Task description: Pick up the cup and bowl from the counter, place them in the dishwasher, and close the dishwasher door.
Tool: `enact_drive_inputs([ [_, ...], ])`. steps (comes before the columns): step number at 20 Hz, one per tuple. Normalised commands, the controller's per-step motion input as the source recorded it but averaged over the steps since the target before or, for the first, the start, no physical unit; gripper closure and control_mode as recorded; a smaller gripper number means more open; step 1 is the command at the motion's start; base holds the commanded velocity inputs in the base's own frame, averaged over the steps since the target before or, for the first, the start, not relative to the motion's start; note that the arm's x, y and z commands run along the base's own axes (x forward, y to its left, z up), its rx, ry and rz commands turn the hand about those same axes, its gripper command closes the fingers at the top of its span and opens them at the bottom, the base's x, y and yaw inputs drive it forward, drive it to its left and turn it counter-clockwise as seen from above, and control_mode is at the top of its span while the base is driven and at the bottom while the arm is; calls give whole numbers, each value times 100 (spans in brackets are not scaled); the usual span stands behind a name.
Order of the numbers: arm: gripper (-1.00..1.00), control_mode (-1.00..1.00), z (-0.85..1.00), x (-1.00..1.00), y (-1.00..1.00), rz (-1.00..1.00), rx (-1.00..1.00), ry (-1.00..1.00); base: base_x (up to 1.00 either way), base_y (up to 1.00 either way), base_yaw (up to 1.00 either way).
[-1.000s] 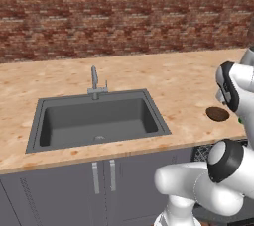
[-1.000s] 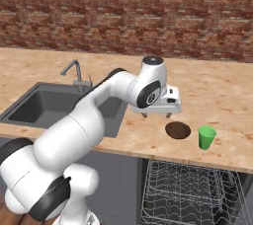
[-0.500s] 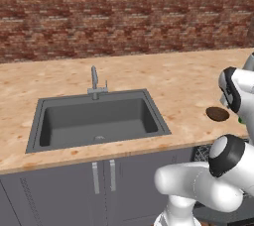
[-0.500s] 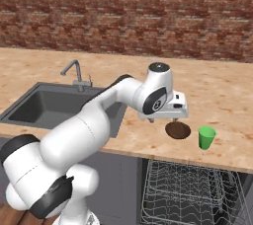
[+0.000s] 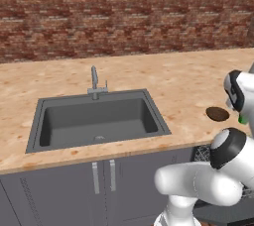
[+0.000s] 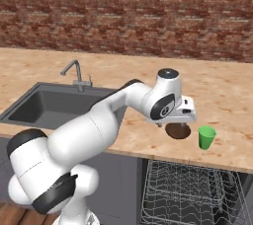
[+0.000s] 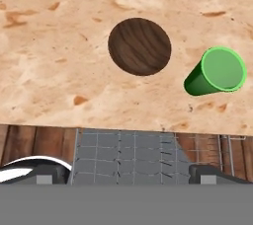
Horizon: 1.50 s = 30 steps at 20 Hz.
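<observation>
While the arm reaches out over the right end of the counter (image 5: 149, 79), the left base view lists these items: a dark grey sink (image 5: 96, 121) with its tap set into the worktop at centre; the bowl (image 5: 218, 114), a shallow brown dish, lying near the front edge at far right; a sliver of the green cup (image 5: 243, 119) just right of it, mostly hidden by the arm.

Right base view: the gripper (image 6: 177, 124) hangs directly over the bowl (image 6: 179, 131), partly covering it. A second ago it hung further left, short of the dish; it has since travelled right and now sits above it. The cup (image 6: 206, 137) stands upright just right of the bowl, apart from it. Below the worktop edge the dishwasher (image 6: 192, 194) shows its wire rack pulled out, so the door is still down.

Hand view: the bowl (image 7: 140, 46) lies near centre, the cup (image 7: 217, 73) beside it to the right, both on the counter (image 7: 54, 61). The two dark fingertips sit at opposite lower corners, spread fully wide, with nothing between them.

Judgement: alignment over the bowl looks nearly finished; a descent and a pinch on its rim would follow. Neither vessel is loaded yet, and the door remains to be shut.
</observation>
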Motion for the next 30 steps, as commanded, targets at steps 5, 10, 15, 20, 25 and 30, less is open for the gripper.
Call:
enact_drive_inputs([
  [5, -100, -100, -16, 1, -26, 0, 0, 0, 0, 0, 0],
  [10, -100, -100, -22, 14, -20, 0, 0, 0, 0, 0, 0],
  [15, -100, -100, -17, 19, -20, 0, 0, 0, 0, 0, 0],
  [20, -100, -100, -11, 17, -21, 0, 0, 0, 0, 0, 0],
  [25, -100, -100, -12, 19, -20, 0, 0, 0, 0, 0, 0],
  [30, -100, -100, -15, 18, -16, 0, 0, 0, 0, 0, 0],
])
